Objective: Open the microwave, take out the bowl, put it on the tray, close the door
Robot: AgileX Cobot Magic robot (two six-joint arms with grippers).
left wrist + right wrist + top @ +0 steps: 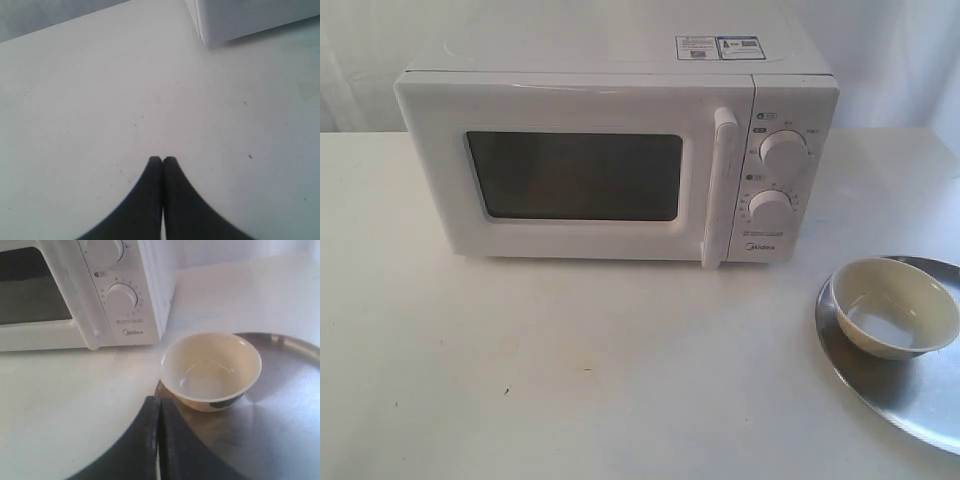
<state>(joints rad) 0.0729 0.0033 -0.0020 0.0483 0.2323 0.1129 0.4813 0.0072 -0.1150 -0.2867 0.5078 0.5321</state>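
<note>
The white microwave (610, 150) stands at the back of the table with its door (570, 175) shut and the bar handle (720, 185) upright. The cream bowl (893, 306) sits upright on the silver tray (910, 400) at the right edge. In the right wrist view the bowl (211, 371) rests on the tray (280, 415), and my right gripper (160, 399) is shut and empty just short of the bowl, over the tray's rim. My left gripper (162, 159) is shut and empty above bare table, a corner of the microwave (240, 20) beyond it. Neither gripper shows in the exterior view.
The white table (570, 380) spreads in front of the microwave. Two round dials (782, 150) sit on the microwave's right panel. A pale curtain hangs behind. The tray runs past the right edge of the exterior view.
</note>
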